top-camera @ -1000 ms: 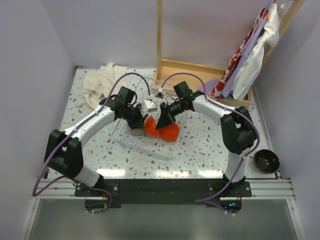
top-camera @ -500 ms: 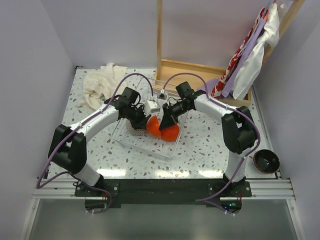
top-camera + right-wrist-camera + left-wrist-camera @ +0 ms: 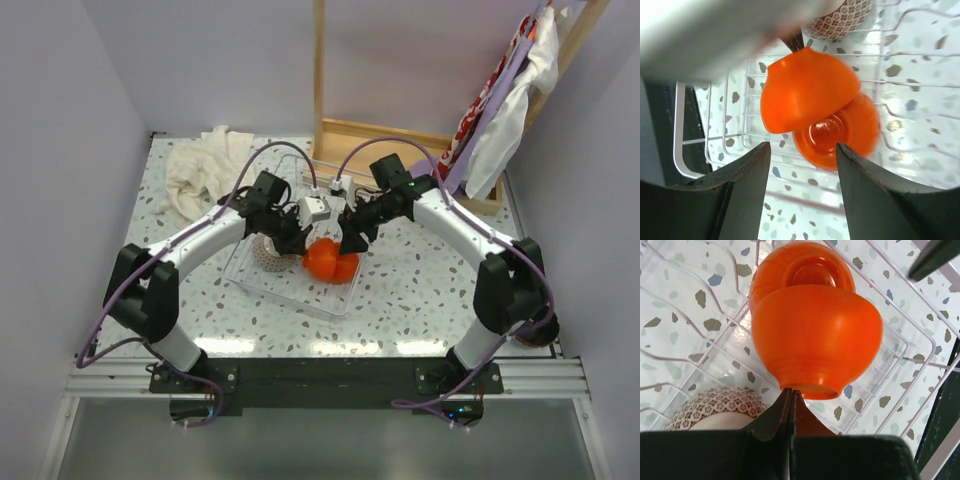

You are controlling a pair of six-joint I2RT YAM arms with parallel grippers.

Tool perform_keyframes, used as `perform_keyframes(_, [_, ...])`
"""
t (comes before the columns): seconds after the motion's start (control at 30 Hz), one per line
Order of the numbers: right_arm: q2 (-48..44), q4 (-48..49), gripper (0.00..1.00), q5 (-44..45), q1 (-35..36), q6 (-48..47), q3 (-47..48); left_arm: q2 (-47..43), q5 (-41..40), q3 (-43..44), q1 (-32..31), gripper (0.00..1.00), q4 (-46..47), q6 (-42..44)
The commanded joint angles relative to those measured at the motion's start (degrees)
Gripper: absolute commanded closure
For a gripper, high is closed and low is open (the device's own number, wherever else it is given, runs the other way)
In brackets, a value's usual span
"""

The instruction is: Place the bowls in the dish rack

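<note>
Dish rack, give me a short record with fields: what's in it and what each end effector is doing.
rack: clear wire dish rack, mid-table
loaded: rear orange bowl, tilted, foot ring showing; patterned bowl beside it
left end effector: shut at the foot ring of the front orange bowl, which rests against the rear one
right end effector: open, empty, above the orange bowls

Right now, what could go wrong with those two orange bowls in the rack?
1. The left gripper seems to pinch the tilted orange bowl only by the edge of its foot, so the bowl might slip and drop.
2. That bowl leans against the second orange bowl, so they could clack or nest in the dish rack.
3. The open right gripper hangs close and could bump them.
</note>
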Motion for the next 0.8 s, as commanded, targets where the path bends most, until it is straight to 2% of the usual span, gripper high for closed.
perform_keyframes(0.0, [-7.16,-1.14,0.41,7.03,-0.15,-4.53,-1.99,1.86,3.03,3.16,-1.52,1.00,3.84,-1.74])
perform_keyframes(0.5, [-18.50,-1.05,0.41,11.42,-0.15,0.30,-9.46,5.73,3.92,8.60,-4.43,1.00,5.79,-4.47])
perform_keyframes(0.7, [-24.47,-2.99,0.40,16.52,-0.59,0.29,-12.53,-0.32,-0.65,9.75,-3.99,1.00,2.01,-3.24])
perform_keyframes(0.77, [-28.07,-3.42,0.38,23.53,-0.59,3.45,-13.76,-3.84,-4.07,9.67,-2.94,1.00,1.48,-3.67])
